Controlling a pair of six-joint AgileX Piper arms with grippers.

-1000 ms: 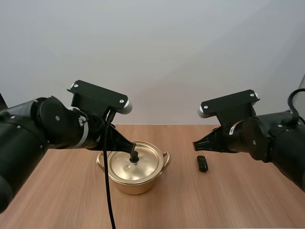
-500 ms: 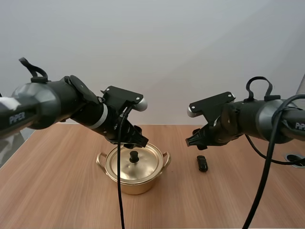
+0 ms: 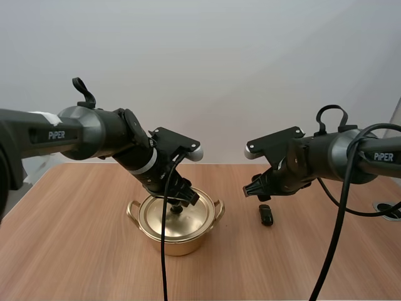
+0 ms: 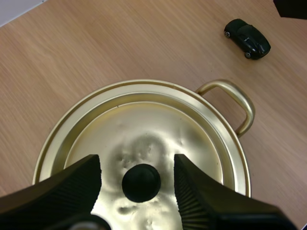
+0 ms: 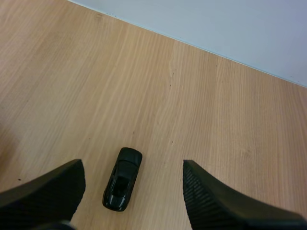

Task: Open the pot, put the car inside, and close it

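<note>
A gold pot (image 3: 177, 241) with side handles stands on the wooden table, its lid (image 3: 188, 218) on and a black knob (image 4: 141, 182) in the lid's middle. My left gripper (image 3: 182, 199) hangs open just above the lid, and in the left wrist view (image 4: 137, 168) its fingers stand apart on either side of the knob without touching it. A small black toy car (image 3: 266, 215) lies on the table right of the pot. My right gripper (image 3: 254, 189) is open above and slightly left of the car (image 5: 123, 178), which lies between its spread fingers (image 5: 211, 201).
The pot's right handle (image 4: 233, 101) points toward the car (image 4: 247, 38). Bare wood surrounds both. A white wall meets the table's far edge (image 5: 192, 44).
Both arms have stretched forward and lowered, the left onto the pot lid, the right toward the car. Both grippers went from closed fingers to open.
</note>
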